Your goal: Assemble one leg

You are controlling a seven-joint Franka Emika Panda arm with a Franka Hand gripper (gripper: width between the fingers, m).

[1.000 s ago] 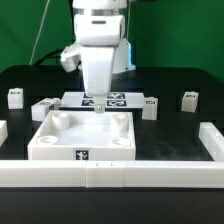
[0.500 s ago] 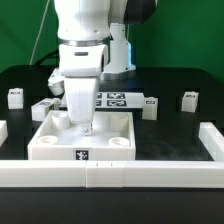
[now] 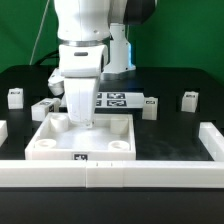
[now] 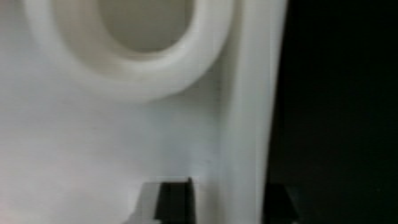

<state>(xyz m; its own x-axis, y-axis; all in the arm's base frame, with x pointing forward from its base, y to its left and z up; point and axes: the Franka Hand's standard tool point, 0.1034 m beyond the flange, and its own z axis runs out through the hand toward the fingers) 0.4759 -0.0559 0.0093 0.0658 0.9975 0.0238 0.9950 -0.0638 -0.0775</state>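
Observation:
The large white tray-like panel (image 3: 60, 150) lies at the table's middle with round sockets in its corners. My gripper (image 3: 85, 122) is down inside it between the two far sockets. In the wrist view my gripper (image 4: 228, 205) straddles the panel's thin wall (image 4: 240, 120), one finger on each face, and looks shut on it beside a round socket (image 4: 169, 70). Small white legs stand apart on the table: one at the exterior view's left (image 3: 15, 97), one at its right (image 3: 189, 99), one near the panel's far right corner (image 3: 150, 106).
Another white part (image 3: 44, 108) lies just left of the panel in the exterior view. The marker board (image 3: 110, 99) lies behind the panel. A low white barrier runs along the front (image 3: 110, 176) and up the right side (image 3: 211, 140).
My gripper moved toward the exterior view's left and came down at the middle of the panel's far side a second ago. It has stayed there over the last half second.

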